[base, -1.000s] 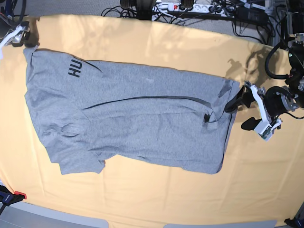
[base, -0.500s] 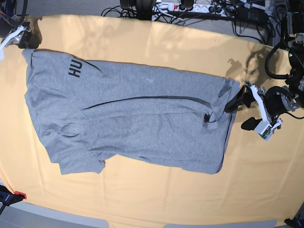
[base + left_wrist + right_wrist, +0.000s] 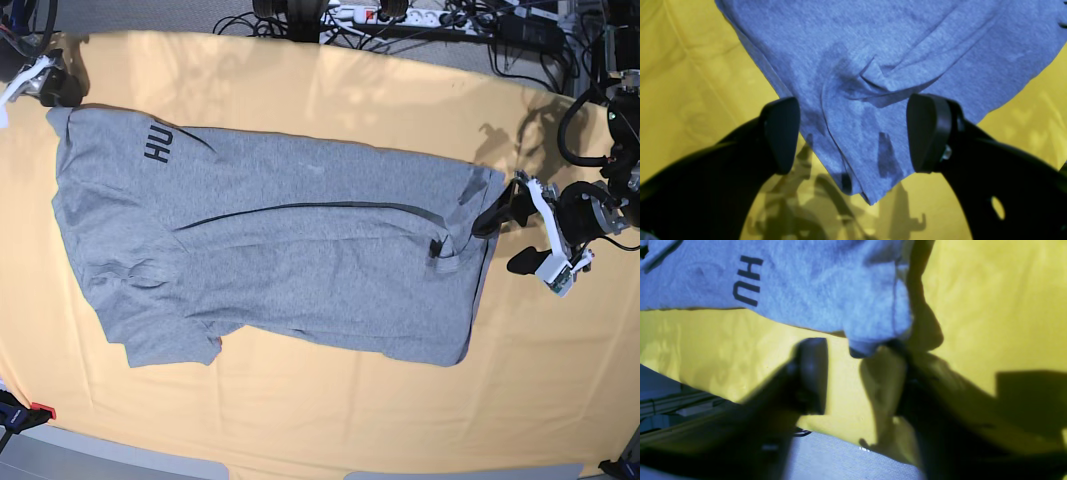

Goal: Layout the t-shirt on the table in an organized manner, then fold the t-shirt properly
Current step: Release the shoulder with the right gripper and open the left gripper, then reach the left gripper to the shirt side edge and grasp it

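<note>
Grey t-shirt [image 3: 280,250] lies spread on the table [image 3: 330,410], whose creased yellow-orange cloth reaches well beyond it; the shirt's long axis runs left to right in the base view, black "HU" lettering [image 3: 158,143] at the left end. The knit is heathered, with soft folds and a dark crease along its middle. Left gripper [image 3: 853,133] has its fingers spread wide to either side of a pointed shirt corner, not touching it. Right gripper [image 3: 862,373] hovers near another corner, partly open; it holds no cloth.
</note>
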